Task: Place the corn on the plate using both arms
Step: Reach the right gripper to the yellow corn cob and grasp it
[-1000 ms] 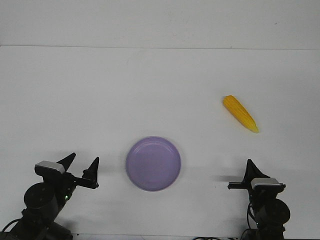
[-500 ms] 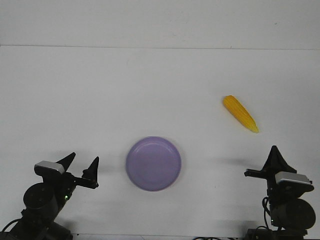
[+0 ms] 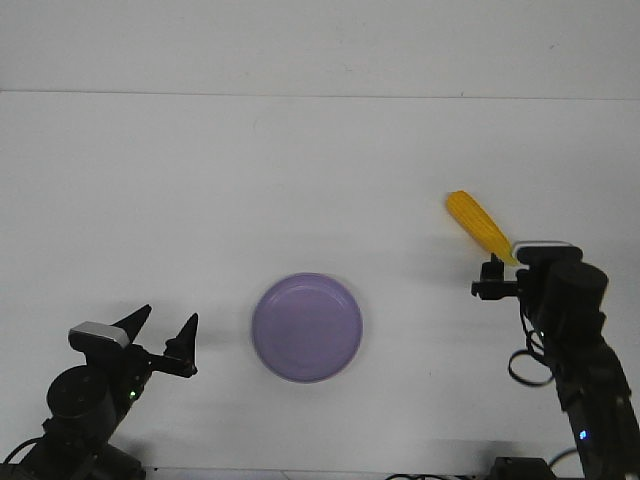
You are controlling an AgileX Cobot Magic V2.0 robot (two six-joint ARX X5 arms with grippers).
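From the front view, I see a plain white surface (image 3: 200, 180) filling nearly the whole frame, matte and unmarked, with a paler strip of wall (image 3: 320, 45) beyond its far edge.

The plate (image 3: 306, 327) sits near the front middle of the surface: round, shallow, smooth lavender plastic with a low raised rim. The corn (image 3: 476, 224) lies on the surface well off to the right and farther back, a yellow-orange tapered cob with fine kernel texture, its blunt end pointing away and left, its narrow end running down-right behind the right arm's wrist block.

My left gripper (image 3: 165, 332) hovers low at the front left, clear of the plate; its two black pointed fingers (image 3: 186, 334) are spread apart with nothing between them. My right gripper (image 3: 492, 272) hovers well above the surface, over by the corn's near end. Its fingers are mostly hidden by the silver-grey wrist, but they are wide open; I cannot tell whether they touch the cob.
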